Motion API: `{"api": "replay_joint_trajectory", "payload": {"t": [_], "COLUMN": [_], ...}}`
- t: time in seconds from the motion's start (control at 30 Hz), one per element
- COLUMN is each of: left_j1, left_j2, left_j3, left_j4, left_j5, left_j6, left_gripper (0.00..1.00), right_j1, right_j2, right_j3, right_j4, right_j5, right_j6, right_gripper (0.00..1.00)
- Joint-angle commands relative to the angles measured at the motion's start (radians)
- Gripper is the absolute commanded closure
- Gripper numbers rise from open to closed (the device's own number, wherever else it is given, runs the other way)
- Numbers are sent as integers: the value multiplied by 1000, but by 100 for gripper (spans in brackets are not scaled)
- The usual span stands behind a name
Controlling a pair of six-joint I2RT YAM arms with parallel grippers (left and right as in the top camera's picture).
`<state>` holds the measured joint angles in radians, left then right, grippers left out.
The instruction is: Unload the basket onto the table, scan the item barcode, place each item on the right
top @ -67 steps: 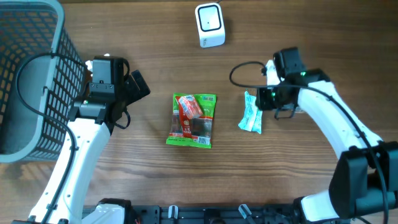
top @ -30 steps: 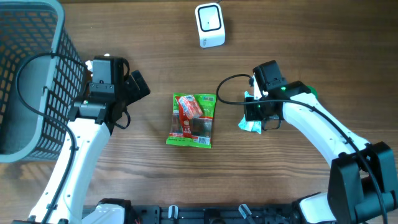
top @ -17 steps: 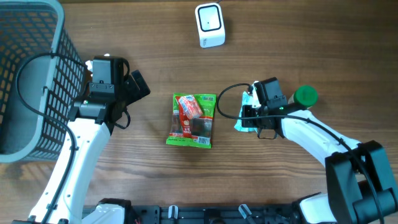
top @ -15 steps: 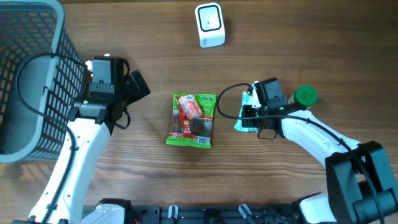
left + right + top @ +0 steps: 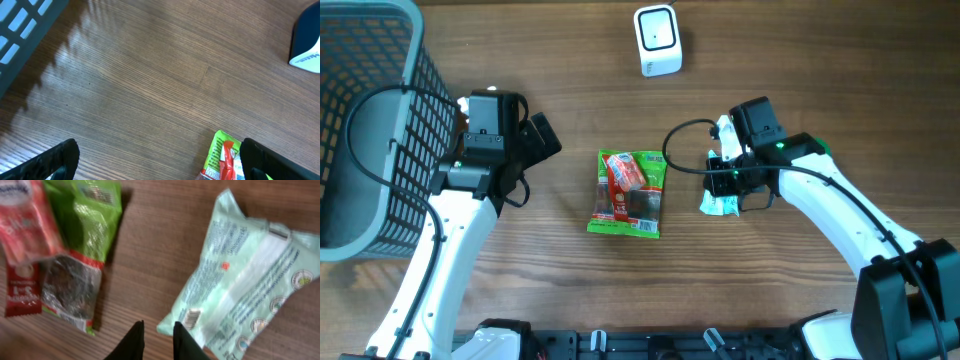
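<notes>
The pale green packet (image 5: 250, 295) lay flat on the table (image 5: 800, 60), right of centre in the overhead view, its lower end showing just below the right gripper (image 5: 157, 341) and its upper part hidden under that arm. In the right wrist view the packet filled the right half of the frame. Its near corner sat just beside the right-hand finger, and I could not tell whether they touched. That gripper's two dark fingers (image 5: 134, 340) stood a narrow gap apart at the bottom edge, with the packet's near corner showing between them and nothing held.

A small barcode (image 5: 191, 317) showed near the packet's lower left corner. The rest of its print, and the white lettering on the green and red packet (image 5: 65, 255) at the left, was too blurred to read.

The overhead view showed the white scanner (image 5: 657, 40) at top centre, well apart from both packets, and the grey basket (image 5: 380, 120) at the left. The left wrist view showed the left gripper (image 5: 157, 157) spread wide over bare wood, holding nothing.
</notes>
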<state>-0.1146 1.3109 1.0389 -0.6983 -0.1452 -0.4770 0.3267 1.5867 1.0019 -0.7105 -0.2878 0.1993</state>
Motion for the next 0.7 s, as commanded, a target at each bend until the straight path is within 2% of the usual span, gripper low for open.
{"api": "replay_joint_trajectory", "payload": {"t": [0.0, 0.27, 0.37, 0.43, 0.47, 0.53, 0.63, 0.67], "left_j1": [6, 6, 6, 6, 6, 6, 6, 6], "left_j2": [1, 1, 1, 1, 1, 1, 1, 1], "left_j3": [8, 8, 8, 8, 8, 8, 8, 8], "left_j4": [3, 3, 3, 3, 3, 3, 3, 3], "left_j5": [-10, -10, -10, -10, -10, -10, -10, -10], "left_j6": [2, 2, 2, 2, 2, 2, 2, 2], "left_gripper": [0, 0, 0, 0, 0, 0, 0, 0], "right_j1": [7, 7, 7, 7, 7, 7, 7, 6], "right_j2": [-5, -5, -5, -16, -26, -45, -86, -101], "right_j3": [-66, -357, -382, -345, -307, -227, -71, -21], "right_j4": [40, 383, 419, 399, 361, 275, 100, 30], "right_j5": [2, 51, -15, -149, -185, -185, -173, -119], "right_j6": [8, 179, 174, 88, 62, 58, -24, -24], "right_gripper": [87, 92, 93, 92, 87, 81, 73, 72]}}
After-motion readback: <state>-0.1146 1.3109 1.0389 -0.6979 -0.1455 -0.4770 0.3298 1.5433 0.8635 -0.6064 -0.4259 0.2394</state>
